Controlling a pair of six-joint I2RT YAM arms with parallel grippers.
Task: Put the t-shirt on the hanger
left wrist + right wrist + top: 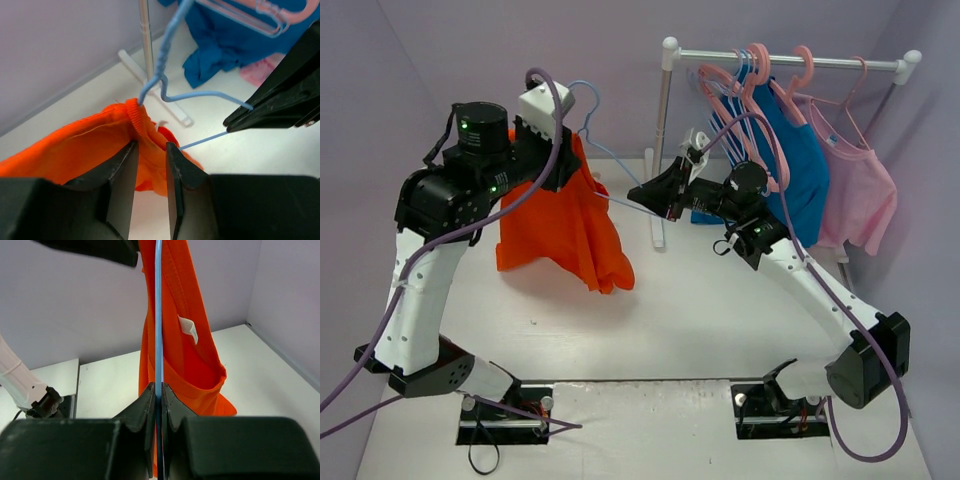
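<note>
The orange-red t-shirt (560, 225) hangs in the air above the table's left half, its lower part draping down. My left gripper (565, 165) is partly open at bunched cloth just below the collar (150, 146). The light-blue hanger (588, 108) has its neck coming up out of the ribbed collar (133, 114), with its hook (167, 45) above. My right gripper (640, 193) is shut on the hanger's thin wire (158, 340), to the right of the shirt. The right wrist view shows the shirt (190, 360) with its white neck label (189, 327) beside the wire.
A white clothes rail (790, 62) stands at the back right with pink hangers (760, 75), a blue shirt (802, 165) and a pale pink top (860, 195). Its upright post (662, 150) and foot stand just behind my right gripper.
</note>
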